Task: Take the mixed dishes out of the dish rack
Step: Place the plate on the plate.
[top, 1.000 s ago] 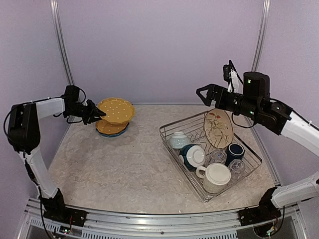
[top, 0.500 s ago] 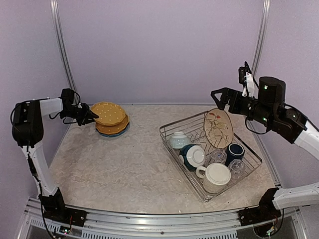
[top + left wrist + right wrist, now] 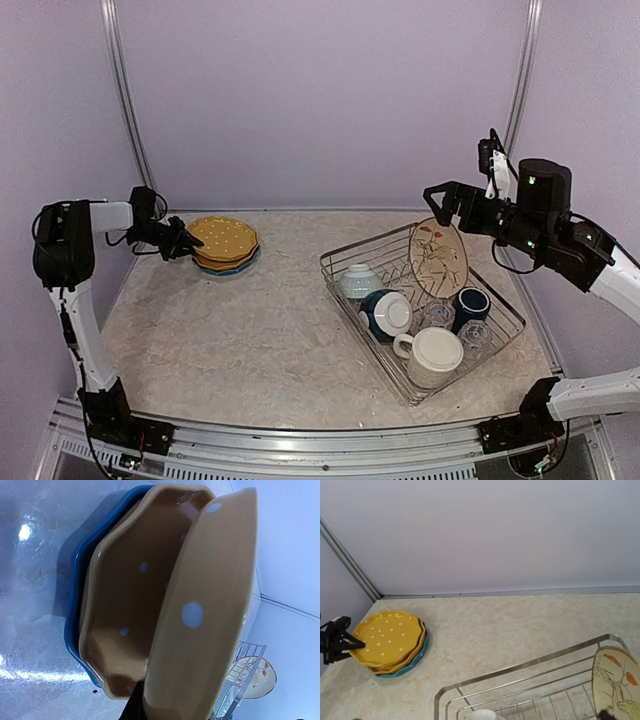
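Orange plate (image 3: 222,236), pinched at its rim by the left fingers (image 3: 185,241), should be levelled on the far-left-corner stack (image 3: 232,263) before release; right fingers (image 3: 432,189) are spread.

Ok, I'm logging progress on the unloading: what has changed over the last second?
The left gripper lowered the top orange plate from mid-air onto the stack; it still holds the rim, and the plate sits slightly tilted. The right gripper, open and empty, drew back to the right, to just above the floral plate. The dish rack and everything in it stayed put.
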`<action>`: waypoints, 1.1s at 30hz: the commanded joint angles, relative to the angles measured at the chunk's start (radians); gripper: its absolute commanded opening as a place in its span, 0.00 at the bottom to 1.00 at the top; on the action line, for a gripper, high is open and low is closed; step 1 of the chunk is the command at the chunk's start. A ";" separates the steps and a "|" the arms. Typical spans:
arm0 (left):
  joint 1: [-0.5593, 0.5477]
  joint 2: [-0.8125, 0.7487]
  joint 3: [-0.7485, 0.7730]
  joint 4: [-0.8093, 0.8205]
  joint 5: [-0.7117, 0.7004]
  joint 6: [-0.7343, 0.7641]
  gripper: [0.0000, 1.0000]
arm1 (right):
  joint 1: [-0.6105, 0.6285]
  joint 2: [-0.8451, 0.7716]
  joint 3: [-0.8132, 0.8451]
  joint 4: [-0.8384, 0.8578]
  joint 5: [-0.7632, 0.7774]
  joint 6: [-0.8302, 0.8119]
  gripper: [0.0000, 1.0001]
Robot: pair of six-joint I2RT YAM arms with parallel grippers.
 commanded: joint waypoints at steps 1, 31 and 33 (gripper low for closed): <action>-0.012 0.005 0.067 0.094 0.090 -0.003 0.00 | -0.005 -0.016 -0.005 0.015 0.002 -0.010 1.00; 0.001 0.110 0.167 -0.090 0.048 0.024 0.43 | -0.005 -0.045 -0.021 0.015 0.011 -0.006 1.00; 0.002 0.117 0.166 -0.097 0.036 0.026 0.44 | -0.006 -0.050 -0.025 0.014 0.016 -0.006 1.00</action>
